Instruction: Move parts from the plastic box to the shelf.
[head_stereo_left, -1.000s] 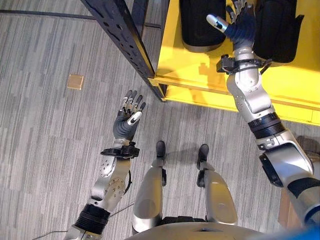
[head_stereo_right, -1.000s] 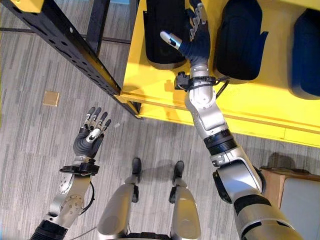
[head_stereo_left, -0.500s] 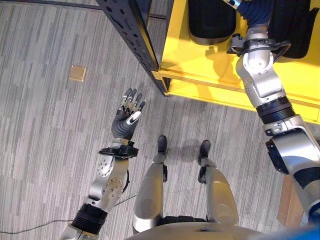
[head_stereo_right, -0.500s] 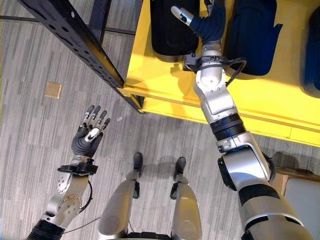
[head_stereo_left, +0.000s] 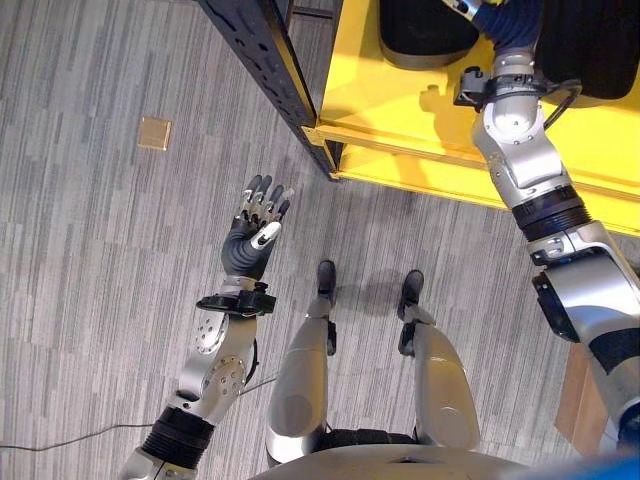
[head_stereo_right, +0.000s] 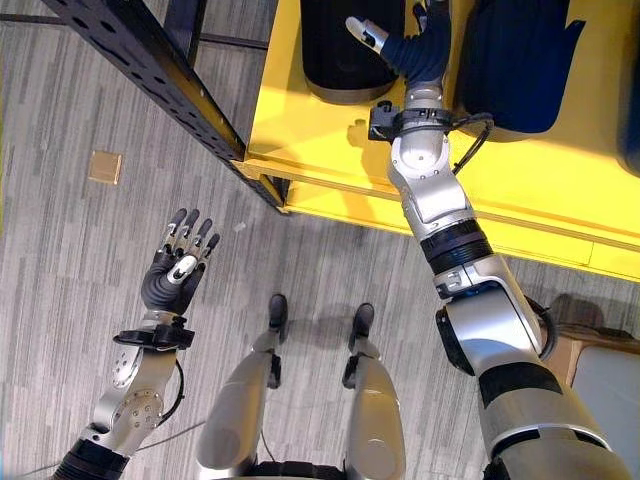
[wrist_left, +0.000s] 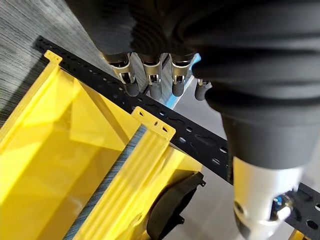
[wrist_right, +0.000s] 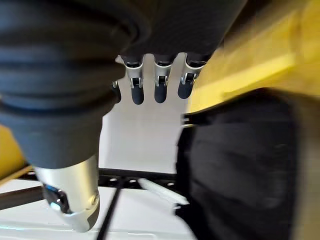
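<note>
Change since a second ago: the right robot hand (head_stereo_right: 418, 45) has reached further in over the yellow shelf (head_stereo_right: 520, 170), up between two black parts; the left robot hand (head_stereo_left: 252, 235) has kept its place over the floor.
Right robot hand: its arm stretches up across the shelf's front edge; the hand sits between the black part on the left (head_stereo_right: 345, 50) and the black part on its right (head_stereo_right: 515, 60). In its wrist view the fingers (wrist_right: 160, 80) are straight and spread, the thumb apart, holding nothing; a black part (wrist_right: 240, 165) lies just beside them.
Left robot hand: raised palm-up over the grey striped floor (head_stereo_left: 90, 260), fingers straight and relaxed, empty. Its wrist view looks past the fingers (wrist_left: 150, 82) at the black perforated shelf frame (wrist_left: 195, 137) and yellow shelves.
Parts: both black parts rest on the yellow shelf, well apart from the left robot hand; whether the right robot hand touches either I cannot tell.
Shelf frame: a black perforated upright (head_stereo_left: 265, 60) meets the shelf's left corner.
Floor: a small tan square (head_stereo_left: 154, 132) lies well left of the shelf.
</note>
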